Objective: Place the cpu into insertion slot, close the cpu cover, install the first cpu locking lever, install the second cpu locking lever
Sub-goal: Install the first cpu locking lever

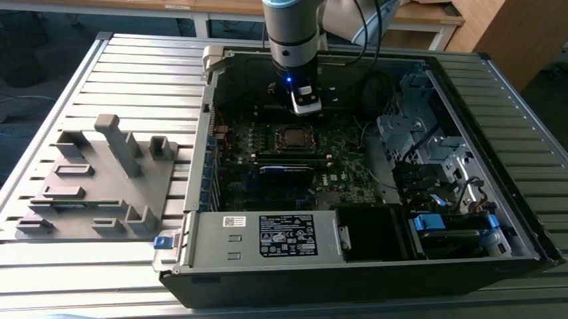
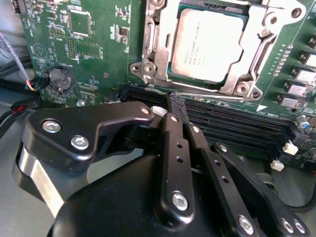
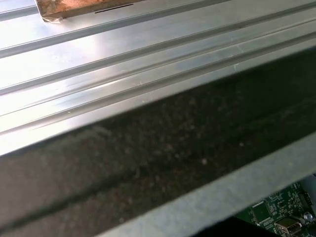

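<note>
The cpu point(image 2: 207, 42), with its dull silver top, lies flat in the insertion slot point(image 1: 291, 137) on the green motherboard. The silvery cpu cover point(image 2: 259, 49) is folded down around it, and the chip shows through its window. A thin wire locking lever point(image 2: 202, 94) runs along the socket edge nearest my gripper. My gripper point(image 2: 178, 106) has its black fingers point(image 2: 173, 148) pressed together with nothing between them, tips right at that lever; I cannot tell whether they touch it. In the exterior view the gripper point(image 1: 304, 106) hangs inside the open case, just behind the socket.
Black memory slots point(image 2: 237, 123) lie beside the socket, and a coin battery point(image 2: 59, 79) and cables sit nearby. Drive cages point(image 1: 426, 146) fill the exterior view's right, and a power supply point(image 1: 266, 236) sits at the front. A grey fixture point(image 1: 98, 179) stands on the slatted table point(image 3: 123, 54).
</note>
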You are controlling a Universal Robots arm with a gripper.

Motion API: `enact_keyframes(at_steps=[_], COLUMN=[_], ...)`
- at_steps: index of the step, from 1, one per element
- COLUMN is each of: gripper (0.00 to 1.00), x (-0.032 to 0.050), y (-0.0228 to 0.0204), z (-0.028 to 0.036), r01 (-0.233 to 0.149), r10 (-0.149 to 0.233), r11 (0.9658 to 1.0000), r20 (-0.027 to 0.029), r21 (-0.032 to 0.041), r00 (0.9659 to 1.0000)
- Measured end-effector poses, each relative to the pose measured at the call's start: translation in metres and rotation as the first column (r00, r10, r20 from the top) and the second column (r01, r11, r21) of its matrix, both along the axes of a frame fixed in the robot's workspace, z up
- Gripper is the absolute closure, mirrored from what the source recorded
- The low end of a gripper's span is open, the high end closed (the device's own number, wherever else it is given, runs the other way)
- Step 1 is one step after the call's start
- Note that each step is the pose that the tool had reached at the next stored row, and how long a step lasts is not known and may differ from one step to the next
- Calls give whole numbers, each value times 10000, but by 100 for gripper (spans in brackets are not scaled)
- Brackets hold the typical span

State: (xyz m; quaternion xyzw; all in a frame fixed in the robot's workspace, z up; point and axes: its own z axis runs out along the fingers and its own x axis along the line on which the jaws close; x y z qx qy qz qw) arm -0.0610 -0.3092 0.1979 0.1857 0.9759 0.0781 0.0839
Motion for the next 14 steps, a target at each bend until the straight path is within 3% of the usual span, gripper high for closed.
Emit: enact_keyframes(at_steps=[9,14], gripper=[89,89], x=[-7,-8], y=[-4,-9], z=[-2,-8], r01=[1,0], r10=[-1,0], r11=[10000,10000], r20=[18,23], r21=[-2,-53], r00=[10000,10000])
